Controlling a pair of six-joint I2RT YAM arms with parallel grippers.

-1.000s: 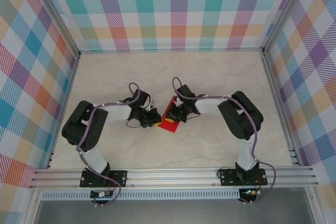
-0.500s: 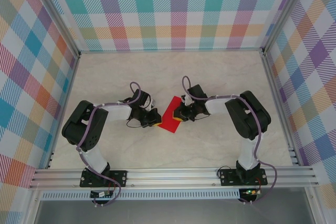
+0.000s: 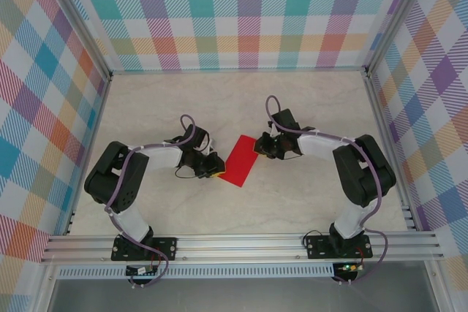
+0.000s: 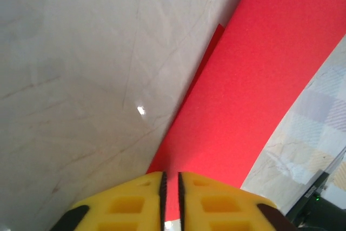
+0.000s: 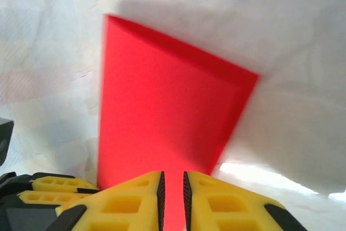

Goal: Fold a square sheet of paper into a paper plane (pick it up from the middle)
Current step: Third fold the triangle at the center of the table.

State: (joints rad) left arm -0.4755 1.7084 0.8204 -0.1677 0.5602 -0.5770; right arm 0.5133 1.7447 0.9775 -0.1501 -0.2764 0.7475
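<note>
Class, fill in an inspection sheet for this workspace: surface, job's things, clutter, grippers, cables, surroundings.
Surface: pale marbled table.
Job's things: red paper, an oblong with a second layer showing at one edge; not yet a plane.
Clutter: nothing seen.
Grippers: left gripper and right gripper at opposite ends of the paper; yellow fingers a slit apart with red in the slit; grip unclear.
Cables: purple cables looped along both arms, off the paper.
Surroundings: checked walls, metal frame.
</note>
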